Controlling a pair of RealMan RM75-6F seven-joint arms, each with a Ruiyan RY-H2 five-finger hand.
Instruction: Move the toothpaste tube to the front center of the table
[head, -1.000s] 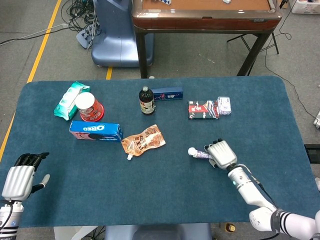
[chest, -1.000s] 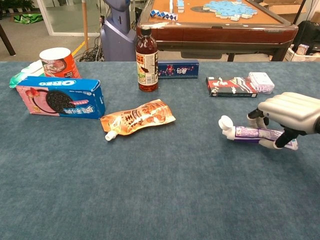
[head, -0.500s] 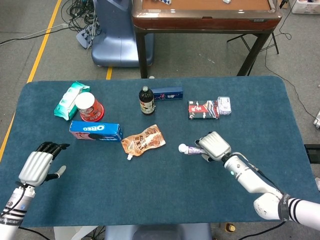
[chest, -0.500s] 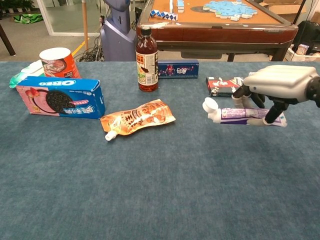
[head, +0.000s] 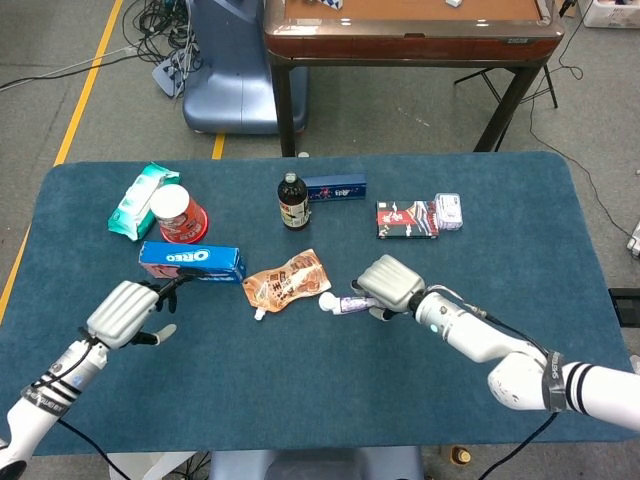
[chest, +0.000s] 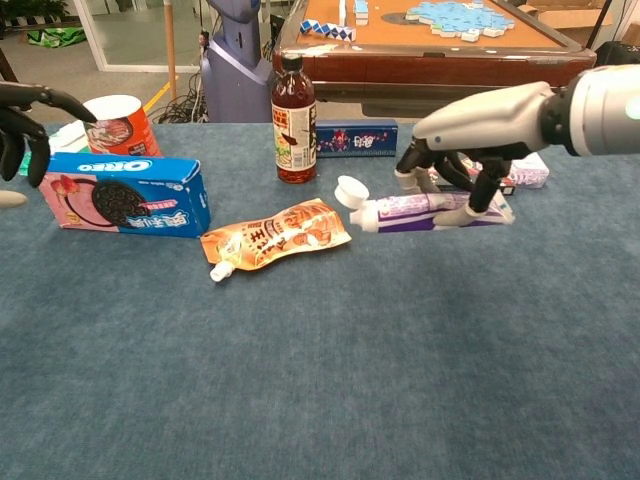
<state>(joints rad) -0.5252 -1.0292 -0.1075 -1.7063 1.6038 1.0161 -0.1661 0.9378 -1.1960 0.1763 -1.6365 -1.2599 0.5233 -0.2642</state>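
Observation:
My right hand (head: 388, 283) (chest: 470, 125) grips the toothpaste tube (chest: 425, 211) (head: 347, 304), a purple-and-white tube with a white cap pointing left. It hangs above the blue cloth near the table's middle, just right of the orange pouch (head: 287, 281) (chest: 272, 236). My left hand (head: 128, 311) (chest: 25, 125) hovers empty over the left side, fingers spread, close in front of the Oreo box (head: 191, 262) (chest: 121, 195).
A dark bottle (head: 292, 202) and a blue box (head: 335, 188) stand at the back centre. A red-black pack (head: 406, 219) and a white pack (head: 449, 211) lie back right. A red cup (head: 178, 214) and a green packet (head: 138, 198) sit back left.
My right hand has lifted the toothpaste tube off the cloth and carried it leftward toward the table's middle. My left hand has moved from the front left corner toward the Oreo box.

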